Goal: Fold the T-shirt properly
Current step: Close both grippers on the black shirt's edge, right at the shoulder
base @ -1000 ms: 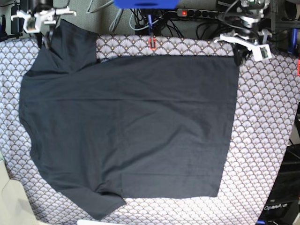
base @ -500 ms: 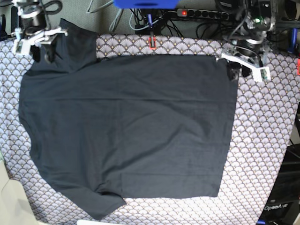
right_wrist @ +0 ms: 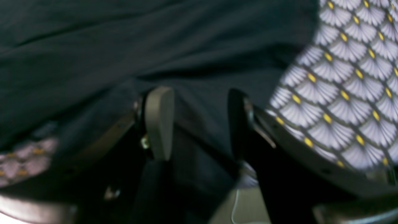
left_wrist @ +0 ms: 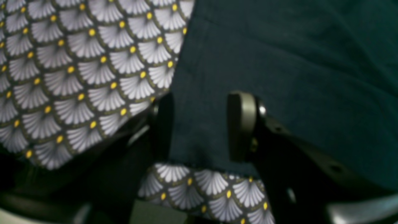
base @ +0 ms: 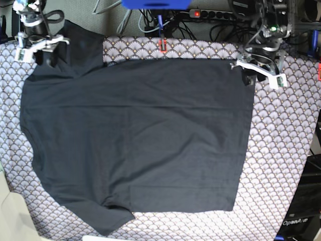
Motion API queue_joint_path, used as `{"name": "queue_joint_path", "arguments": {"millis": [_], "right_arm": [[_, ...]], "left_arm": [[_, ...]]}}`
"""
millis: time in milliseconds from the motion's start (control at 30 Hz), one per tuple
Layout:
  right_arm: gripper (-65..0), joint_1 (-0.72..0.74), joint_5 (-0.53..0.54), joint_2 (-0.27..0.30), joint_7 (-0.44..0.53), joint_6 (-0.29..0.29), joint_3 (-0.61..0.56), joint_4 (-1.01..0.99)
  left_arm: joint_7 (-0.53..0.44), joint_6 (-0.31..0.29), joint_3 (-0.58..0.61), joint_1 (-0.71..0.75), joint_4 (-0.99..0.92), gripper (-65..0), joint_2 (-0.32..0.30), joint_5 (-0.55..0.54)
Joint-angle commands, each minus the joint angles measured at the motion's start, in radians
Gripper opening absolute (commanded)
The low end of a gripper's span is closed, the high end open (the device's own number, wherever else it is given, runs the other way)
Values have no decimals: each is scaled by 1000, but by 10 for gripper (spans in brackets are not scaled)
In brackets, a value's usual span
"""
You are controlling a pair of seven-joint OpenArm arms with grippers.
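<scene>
The black T-shirt (base: 140, 135) lies spread flat on the grey scallop-patterned cloth (base: 286, 150), sleeves to the left and hem to the right. My left gripper (base: 251, 76) is above the shirt's far right hem corner. In the left wrist view the left gripper (left_wrist: 202, 127) is open above that corner of the T-shirt (left_wrist: 279, 62). My right gripper (base: 42, 56) is above the far left sleeve. In the right wrist view the right gripper (right_wrist: 199, 123) is open, with the T-shirt (right_wrist: 155, 40) lying below its fingers (right_wrist: 158, 121).
Behind the table's far edge run cables and a power strip (base: 215, 14), with a blue part (base: 155, 4) overhead. A small red clip (base: 163, 46) sits at the far edge. A black box (base: 301, 221) stands at the lower right.
Both grippers have come down a little towards the shirt's far corners, and their jaws have opened wider. The shirt itself lies much as before.
</scene>
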Motion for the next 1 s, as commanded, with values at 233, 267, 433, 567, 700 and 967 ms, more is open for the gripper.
{"name": "queue_joint_path", "arguments": {"millis": [233, 267, 433, 567, 700, 967], "right_arm": [[-308, 36, 7, 9, 23, 7, 64, -58], [-307, 36, 7, 9, 23, 7, 64, -66], [-307, 38, 9, 9, 23, 7, 59, -109], [-307, 44, 9, 8, 23, 8, 54, -121], [-347, 44, 9, 8, 23, 8, 18, -125], [-627, 50, 9, 8, 23, 8, 1, -125]], "left_arm": [[-24, -2, -2, -4, 22, -370, -6, 0], [-24, -2, -2, -4, 22, -370, -6, 0], [-24, -2, -2, -4, 22, -370, -6, 2], [-24, -2, -2, -4, 22, -370, -6, 2], [-24, -2, -2, -4, 22, -370, -6, 2], [-24, -2, -4, -3, 22, -370, -6, 4]]}}
